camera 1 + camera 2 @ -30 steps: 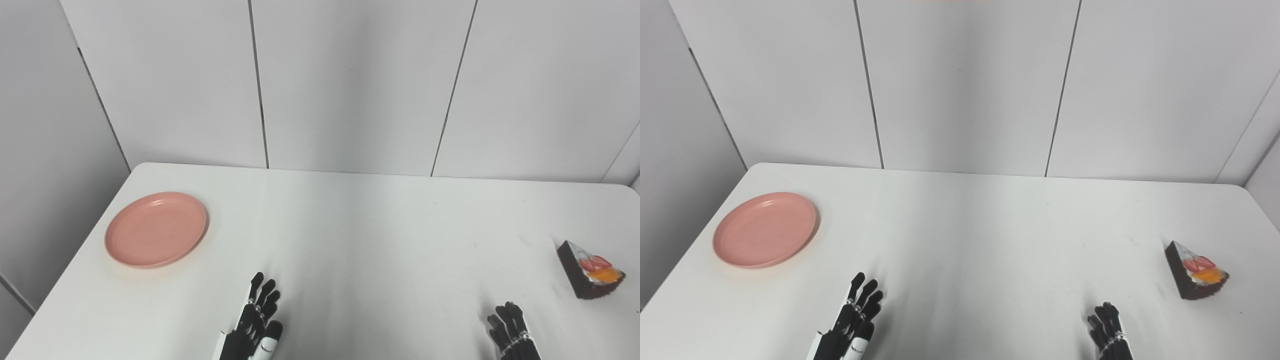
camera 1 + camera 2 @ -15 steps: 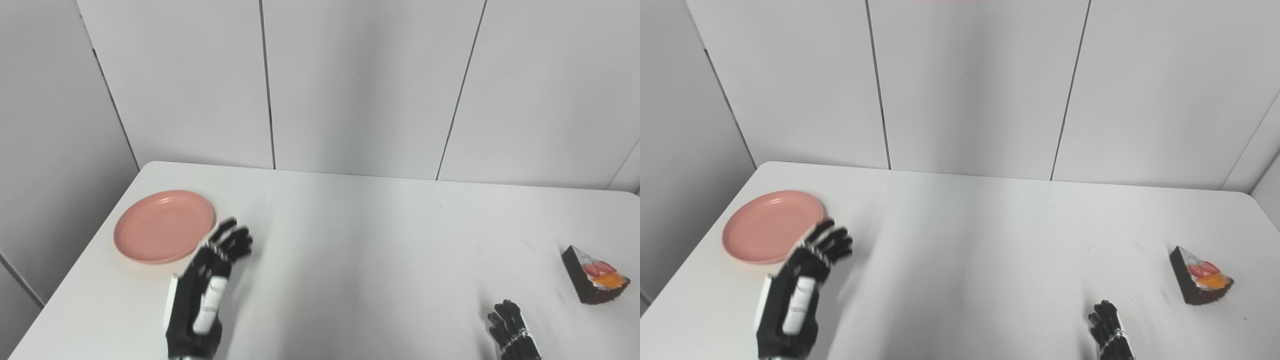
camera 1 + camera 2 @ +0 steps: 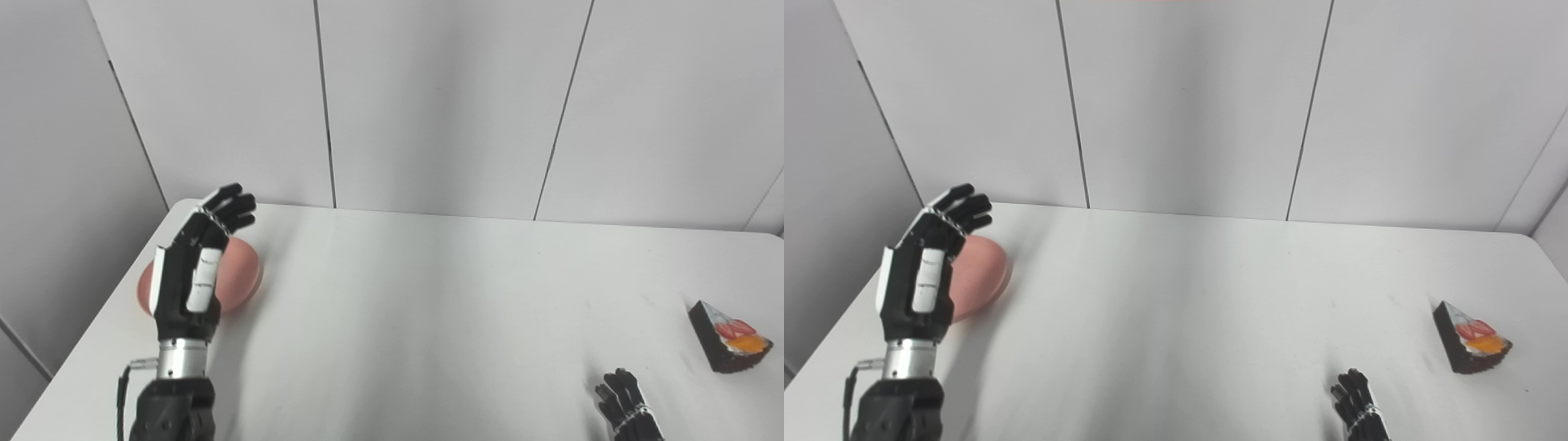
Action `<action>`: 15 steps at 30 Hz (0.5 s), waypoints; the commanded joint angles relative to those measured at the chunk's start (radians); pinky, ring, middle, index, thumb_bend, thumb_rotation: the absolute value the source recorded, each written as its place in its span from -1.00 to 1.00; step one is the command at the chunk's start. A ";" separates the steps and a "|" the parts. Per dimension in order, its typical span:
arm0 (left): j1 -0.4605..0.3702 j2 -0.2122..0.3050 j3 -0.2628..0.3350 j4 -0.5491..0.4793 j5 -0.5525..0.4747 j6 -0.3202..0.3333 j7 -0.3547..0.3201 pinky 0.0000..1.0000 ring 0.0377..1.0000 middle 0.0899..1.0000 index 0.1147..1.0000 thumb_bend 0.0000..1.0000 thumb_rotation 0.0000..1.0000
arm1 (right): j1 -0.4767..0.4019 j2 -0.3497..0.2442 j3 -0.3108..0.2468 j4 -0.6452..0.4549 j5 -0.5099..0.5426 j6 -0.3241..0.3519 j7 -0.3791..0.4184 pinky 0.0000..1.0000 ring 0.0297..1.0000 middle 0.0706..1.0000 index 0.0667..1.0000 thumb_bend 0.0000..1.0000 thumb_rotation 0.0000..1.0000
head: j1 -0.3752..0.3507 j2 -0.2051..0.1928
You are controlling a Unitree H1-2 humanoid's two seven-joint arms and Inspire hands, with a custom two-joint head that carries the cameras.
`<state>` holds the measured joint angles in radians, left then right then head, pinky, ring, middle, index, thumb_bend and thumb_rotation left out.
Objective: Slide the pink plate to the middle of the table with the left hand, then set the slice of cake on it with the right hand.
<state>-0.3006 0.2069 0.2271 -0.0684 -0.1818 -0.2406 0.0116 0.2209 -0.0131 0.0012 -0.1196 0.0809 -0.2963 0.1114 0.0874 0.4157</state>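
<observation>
While the left hand (image 3: 195, 266) hovers open, the pink plate (image 3: 242, 272) lies beneath its fingers (image 3: 233, 205).

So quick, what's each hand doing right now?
Left hand: open, holding nothing, raised in front of the plate.
Right hand: holding nothing, mostly out of frame.

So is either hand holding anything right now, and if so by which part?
Nothing is held. The left hand is raised over the pink plate with fingers spread, not gripping it. The right hand is open near the table's front edge, apart from the cake slice.
</observation>
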 commanded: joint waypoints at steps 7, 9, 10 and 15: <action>-0.140 0.137 0.070 0.205 -0.025 -0.092 -0.029 0.32 0.43 0.42 0.32 0.82 0.49 | 0.029 -0.009 0.018 0.020 -0.007 0.018 0.004 0.91 0.83 0.85 0.87 0.63 1.00 | -0.001 0.000; -0.161 0.163 0.082 0.258 -0.023 -0.089 -0.031 0.35 0.45 0.44 0.33 0.83 0.51 | 0.029 -0.011 0.020 0.021 -0.007 0.018 0.005 0.92 0.83 0.86 0.88 0.64 1.00 | -0.001 0.000; -0.170 0.175 0.086 0.285 -0.024 -0.093 -0.035 0.38 0.47 0.46 0.34 0.84 0.52 | 0.029 -0.012 0.021 0.021 -0.007 0.017 0.005 0.91 0.83 0.86 0.88 0.64 1.00 | -0.002 0.002; -0.229 0.224 0.104 0.446 -0.058 -0.112 -0.061 0.40 0.47 0.46 0.35 0.85 0.49 | 0.029 -0.018 0.024 0.024 -0.005 0.015 0.005 0.92 0.84 0.87 0.89 0.64 1.00 | -0.001 0.004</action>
<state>-0.4751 0.3899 0.3237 0.3631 -0.2227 -0.3164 -0.0288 0.2219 -0.0267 0.0114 -0.1213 0.0800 -0.2962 0.1074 0.0859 0.4188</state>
